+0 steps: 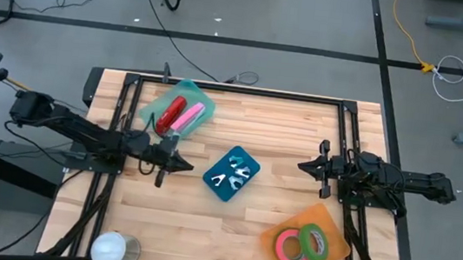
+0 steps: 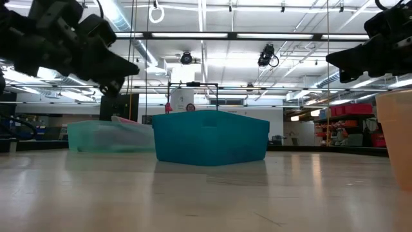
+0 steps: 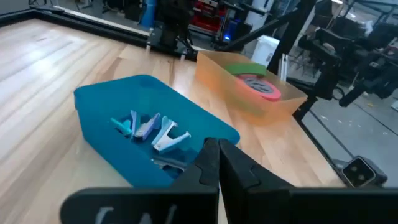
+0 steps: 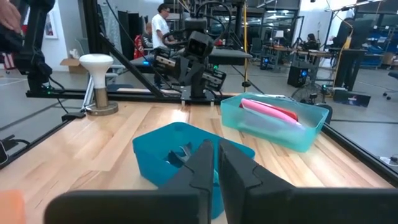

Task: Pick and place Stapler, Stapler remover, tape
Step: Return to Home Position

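Staplers, one red (image 1: 172, 113) and one pink (image 1: 187, 116), lying side by side in the translucent green plastic bin (image 1: 208, 107) toward the back left of the wooden tabletop (image 1: 276, 126); small staple removers (image 1: 235, 176) heaped in the blue plastic bin (image 1: 223, 192) at the middle; pink tape roll (image 1: 290, 245) and green tape roll (image 1: 316, 242) resting in the orange plastic bin (image 1: 319, 217) near the front right. Left pincer (image 1: 188, 166) hovering above the tabletop just beside the blue bin, fingers pressed together on nothing. Right pincer (image 1: 302, 166) raised well apart from that bin on its other side, fingers likewise together, gripping nothing.

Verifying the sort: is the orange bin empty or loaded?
Loaded. The orange bin holds a pink tape roll and a green tape roll.
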### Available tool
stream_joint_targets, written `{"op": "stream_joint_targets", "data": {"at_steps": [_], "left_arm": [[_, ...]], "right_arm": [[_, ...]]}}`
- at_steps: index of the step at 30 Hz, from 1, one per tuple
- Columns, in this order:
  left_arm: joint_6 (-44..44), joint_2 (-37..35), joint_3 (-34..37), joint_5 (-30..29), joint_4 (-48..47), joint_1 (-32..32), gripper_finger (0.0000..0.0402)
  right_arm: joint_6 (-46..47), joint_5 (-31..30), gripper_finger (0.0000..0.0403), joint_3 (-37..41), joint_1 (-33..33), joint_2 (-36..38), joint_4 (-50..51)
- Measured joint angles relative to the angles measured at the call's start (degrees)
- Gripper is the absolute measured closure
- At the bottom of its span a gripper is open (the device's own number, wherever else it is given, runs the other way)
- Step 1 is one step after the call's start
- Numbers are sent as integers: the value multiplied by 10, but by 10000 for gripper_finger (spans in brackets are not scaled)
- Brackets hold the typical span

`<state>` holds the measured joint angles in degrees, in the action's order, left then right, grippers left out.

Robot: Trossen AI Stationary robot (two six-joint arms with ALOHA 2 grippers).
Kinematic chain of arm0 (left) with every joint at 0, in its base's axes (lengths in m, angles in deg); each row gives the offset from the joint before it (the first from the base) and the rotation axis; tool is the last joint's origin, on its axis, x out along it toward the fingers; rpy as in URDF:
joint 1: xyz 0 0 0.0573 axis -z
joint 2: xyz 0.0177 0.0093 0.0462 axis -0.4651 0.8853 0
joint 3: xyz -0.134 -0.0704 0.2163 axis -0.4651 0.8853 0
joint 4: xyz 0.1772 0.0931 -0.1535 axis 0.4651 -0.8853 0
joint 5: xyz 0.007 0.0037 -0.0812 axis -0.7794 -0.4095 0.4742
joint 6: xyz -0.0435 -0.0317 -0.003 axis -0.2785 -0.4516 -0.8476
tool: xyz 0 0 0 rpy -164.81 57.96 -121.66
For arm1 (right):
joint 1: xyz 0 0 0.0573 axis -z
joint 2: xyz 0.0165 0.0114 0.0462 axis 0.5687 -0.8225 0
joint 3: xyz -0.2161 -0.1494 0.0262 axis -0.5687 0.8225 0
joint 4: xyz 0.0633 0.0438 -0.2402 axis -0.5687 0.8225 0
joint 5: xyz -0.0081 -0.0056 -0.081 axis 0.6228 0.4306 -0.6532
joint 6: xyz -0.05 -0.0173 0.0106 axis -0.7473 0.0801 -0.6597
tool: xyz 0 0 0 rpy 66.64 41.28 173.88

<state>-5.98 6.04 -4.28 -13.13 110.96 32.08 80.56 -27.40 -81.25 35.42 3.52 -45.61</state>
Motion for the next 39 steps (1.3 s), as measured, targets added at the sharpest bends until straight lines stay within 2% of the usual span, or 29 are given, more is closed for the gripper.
{"op": "stream_joint_targets", "data": {"at_steps": [13, 23, 34, 39], "left_arm": [[-19, -105, 73, 1, 0, 0, 401], [-1, -175, 76, 3, -42, 0, 401], [23, -332, 76, 3, -219, 0, 401], [27, -381, 76, 3, -275, 0, 401]], "right_arm": [[1, 0, 379, 0, 0, 0, 0], [1, 0, 379, 0, 0, 0, 0], [1, 0, 379, 0, 0, 0, 0], [1, 0, 379, 0, 0, 0, 0]]}}
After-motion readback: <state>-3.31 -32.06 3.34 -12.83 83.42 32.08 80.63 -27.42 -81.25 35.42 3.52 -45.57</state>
